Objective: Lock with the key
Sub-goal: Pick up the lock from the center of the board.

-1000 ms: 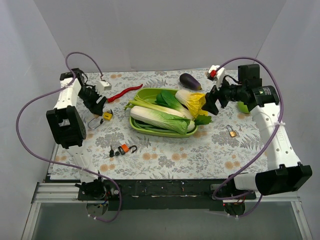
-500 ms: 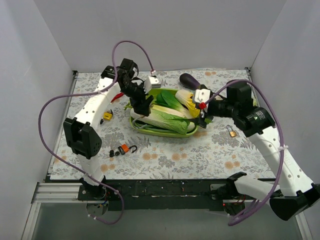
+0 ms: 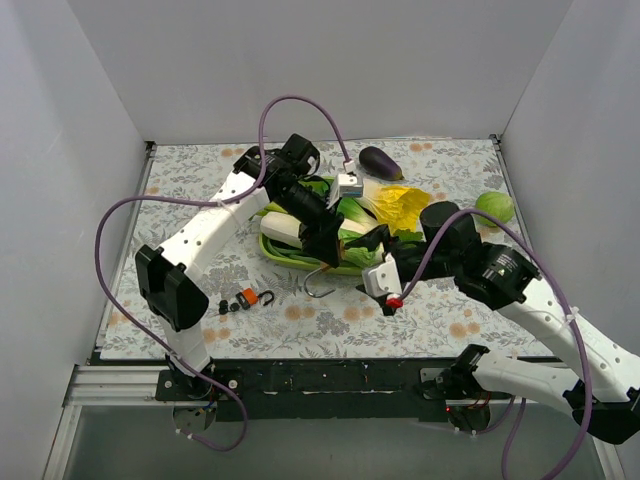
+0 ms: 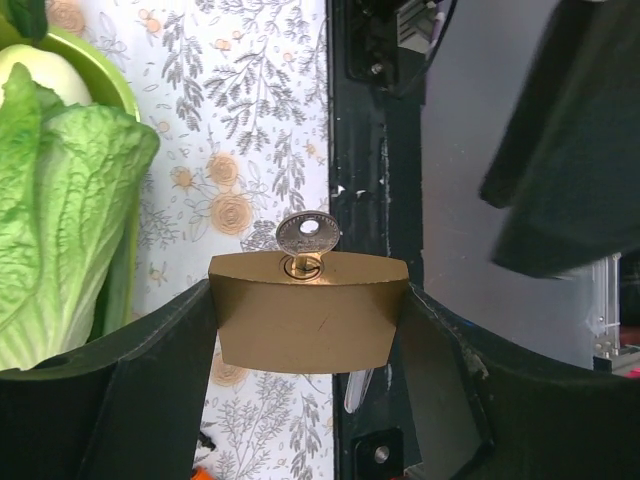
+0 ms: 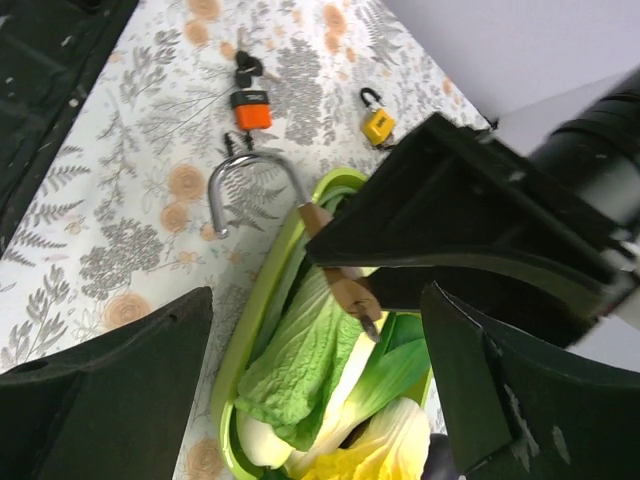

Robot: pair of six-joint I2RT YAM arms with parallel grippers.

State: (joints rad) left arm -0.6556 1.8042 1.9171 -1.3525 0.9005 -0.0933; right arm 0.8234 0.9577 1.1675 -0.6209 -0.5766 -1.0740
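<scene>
My left gripper [image 3: 323,243] is shut on a brass padlock [image 4: 304,312] and holds it in the air over the front rim of the green tray. A silver key [image 4: 307,236] sits in the keyhole on the padlock's bottom face. The steel shackle [image 3: 319,287] hangs open below. In the right wrist view the padlock [image 5: 335,272] shows side-on, with its shackle [image 5: 255,184] and key [image 5: 368,323] at opposite ends. My right gripper [image 3: 364,262] is open and empty, close to the right of the padlock and facing it, not touching it. Its jaws [image 5: 315,392] stand wide apart.
The green tray [image 3: 288,256] holds cabbages and bok choy. An orange padlock [image 3: 247,296] with keys [image 3: 226,306] lies on the mat at front left. A small yellow padlock [image 5: 377,125] lies further left. An eggplant [image 3: 380,160] and a green ball [image 3: 495,207] lie at the back right.
My left arm has carried the brass padlock from the table's left side to the tray's front. My right arm has swung from the right side in to face it.
</scene>
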